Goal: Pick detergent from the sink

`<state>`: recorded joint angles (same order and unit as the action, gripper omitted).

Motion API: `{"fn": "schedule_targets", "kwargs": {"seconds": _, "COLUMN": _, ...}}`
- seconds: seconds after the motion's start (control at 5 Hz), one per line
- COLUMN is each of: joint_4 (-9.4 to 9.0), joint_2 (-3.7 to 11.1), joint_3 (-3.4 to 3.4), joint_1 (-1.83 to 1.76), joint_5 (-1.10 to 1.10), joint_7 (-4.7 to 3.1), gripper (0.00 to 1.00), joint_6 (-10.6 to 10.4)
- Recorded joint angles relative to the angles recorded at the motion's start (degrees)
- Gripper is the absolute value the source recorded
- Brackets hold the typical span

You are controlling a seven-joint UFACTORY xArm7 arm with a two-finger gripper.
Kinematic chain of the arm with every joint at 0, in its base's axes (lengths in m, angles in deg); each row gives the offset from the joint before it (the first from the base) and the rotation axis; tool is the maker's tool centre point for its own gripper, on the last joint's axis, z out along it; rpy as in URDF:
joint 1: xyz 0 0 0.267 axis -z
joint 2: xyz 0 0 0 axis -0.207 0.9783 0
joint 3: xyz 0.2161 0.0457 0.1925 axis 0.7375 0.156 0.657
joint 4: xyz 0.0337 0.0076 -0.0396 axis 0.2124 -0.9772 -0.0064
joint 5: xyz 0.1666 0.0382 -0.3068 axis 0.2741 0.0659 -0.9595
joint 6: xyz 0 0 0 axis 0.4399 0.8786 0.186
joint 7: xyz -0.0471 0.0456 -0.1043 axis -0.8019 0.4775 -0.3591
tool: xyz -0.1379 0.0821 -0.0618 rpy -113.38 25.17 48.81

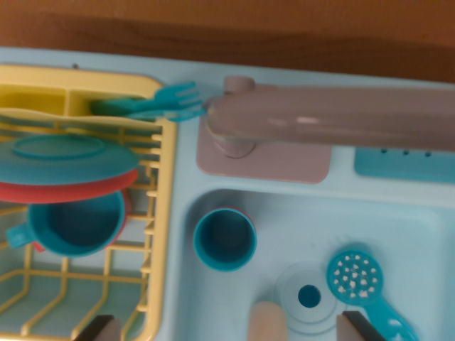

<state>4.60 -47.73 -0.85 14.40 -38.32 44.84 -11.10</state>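
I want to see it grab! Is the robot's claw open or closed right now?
End effector: open, holding nothing, its fingertips wide apart at the wrist view's bottom edge.

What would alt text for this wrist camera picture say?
Top-down view of a light blue toy sink holding a teal cup, slotted spoon and beige bottle top; grey faucet above, yellow dish rack with plates at left.

Rack on the wrist view's left, sink on its right.
You have plates [64, 162] and a mug [75, 222] in the rack [162, 213], a fork [160, 105] at its top edge. The faucet [320, 121] reaches over the sink [426, 234], which holds a cup [225, 240], drain [309, 295], strainer [359, 280] and bottle [267, 323].
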Motion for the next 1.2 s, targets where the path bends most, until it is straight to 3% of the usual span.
{"fn": "schedule_targets", "kwargs": {"seconds": 0.2, "joint_4": 0.00, "joint_2": 0.00, "joint_3": 0.00, "joint_1": 0.00, "joint_5": 0.00, "joint_7": 0.00, "gripper": 0.00, "joint_6": 0.0}}
{"fn": "schedule_targets", "kwargs": {"seconds": 0.4, "joint_4": -2.89, "joint_2": 0.02, "joint_3": -0.19, "joint_1": 0.16, "joint_5": 0.23, "joint_7": -0.54, "gripper": 0.00, "joint_6": -2.9}}
{"fn": "schedule_targets", "kwargs": {"seconds": 0.6, "joint_4": -2.89, "joint_2": 0.02, "joint_3": -0.19, "joint_1": 0.16, "joint_5": 0.23, "joint_7": -0.54, "gripper": 0.00, "joint_6": -2.9}}
{"fn": "schedule_targets", "kwargs": {"seconds": 0.8, "joint_4": -5.48, "joint_2": 0.04, "joint_3": -0.37, "joint_1": 0.30, "joint_5": 0.44, "joint_7": -1.01, "gripper": 0.00, "joint_6": -5.4}}
{"fn": "schedule_targets", "kwargs": {"seconds": 1.0, "joint_4": -5.48, "joint_2": 0.04, "joint_3": -0.37, "joint_1": 0.30, "joint_5": 0.44, "joint_7": -1.01, "gripper": 0.00, "joint_6": -5.4}}
{"fn": "schedule_targets", "kwargs": {"seconds": 1.2, "joint_4": -8.21, "joint_2": 0.07, "joint_3": -0.55, "joint_1": 0.45, "joint_5": 0.66, "joint_7": -1.52, "gripper": 0.00, "joint_6": -8.2}}
